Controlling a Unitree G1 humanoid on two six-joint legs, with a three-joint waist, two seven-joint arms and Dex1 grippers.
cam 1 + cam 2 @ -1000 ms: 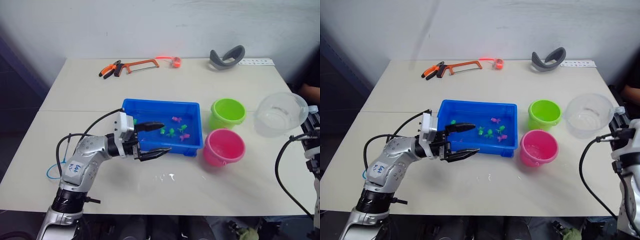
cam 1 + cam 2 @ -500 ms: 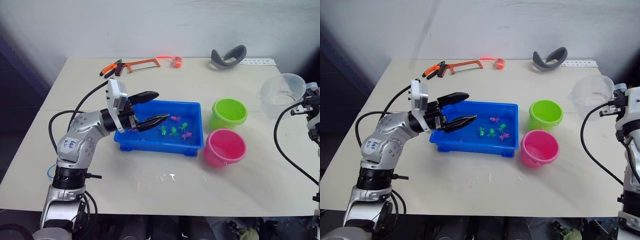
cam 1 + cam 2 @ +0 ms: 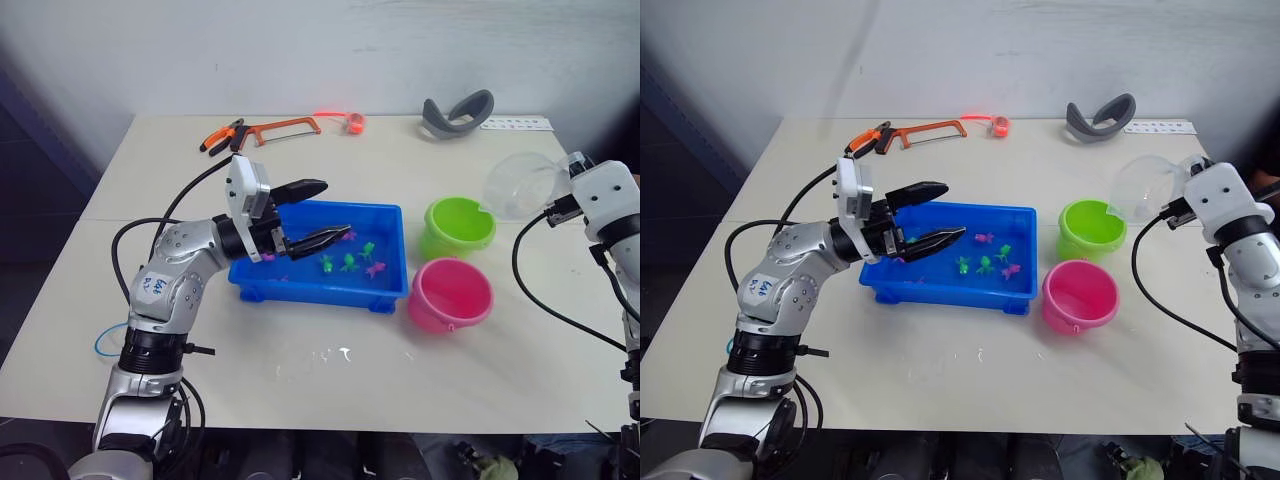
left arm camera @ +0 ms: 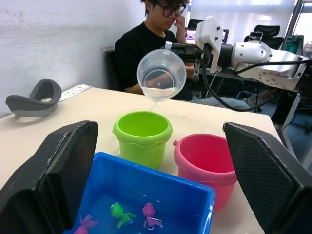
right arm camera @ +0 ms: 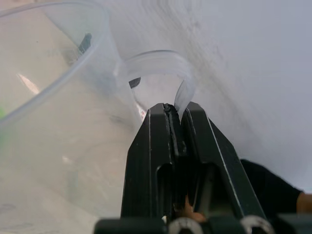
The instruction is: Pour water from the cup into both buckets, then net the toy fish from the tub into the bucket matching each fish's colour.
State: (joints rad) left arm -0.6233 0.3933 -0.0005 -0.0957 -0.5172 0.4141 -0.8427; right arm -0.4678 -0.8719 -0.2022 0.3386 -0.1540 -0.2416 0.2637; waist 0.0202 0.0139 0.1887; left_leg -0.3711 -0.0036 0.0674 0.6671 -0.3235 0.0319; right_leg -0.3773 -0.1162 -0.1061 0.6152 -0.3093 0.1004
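I hold the cup [image 3: 523, 186] by its thin loop handle, my right gripper [image 5: 174, 117] pinched tight on it. The cup is tipped hard over, mouth turned away from my wrist and down toward the lime green bucket [image 3: 457, 226], which sits just below and beyond its lip. In the left wrist view no water shows falling from the cup toward that bucket, so I cannot tell whether the first pour is under way. A little water remains in the cup. The pink bucket [image 3: 450, 294] stands beside the green one, touching or nearly so, nearer my body; I cannot tell whether it holds water yet.

My left gripper [image 3: 318, 213] hangs spread wide and empty over the near end of the tub [image 3: 300, 286]. The toy fish [image 3: 347, 263], green and pink, lie both beneath it and ahead of its fingertips in shallow water. None is in a bucket, so the netting is all still to do.

The cup is clear, thin-walled and glossy, wide at the mouth. Both buckets are smooth opaque plastic with rolled rims. The tub is a shallow rectangular tray of bright blue plastic, rimmed all round. The fish are tiny moulded shapes.
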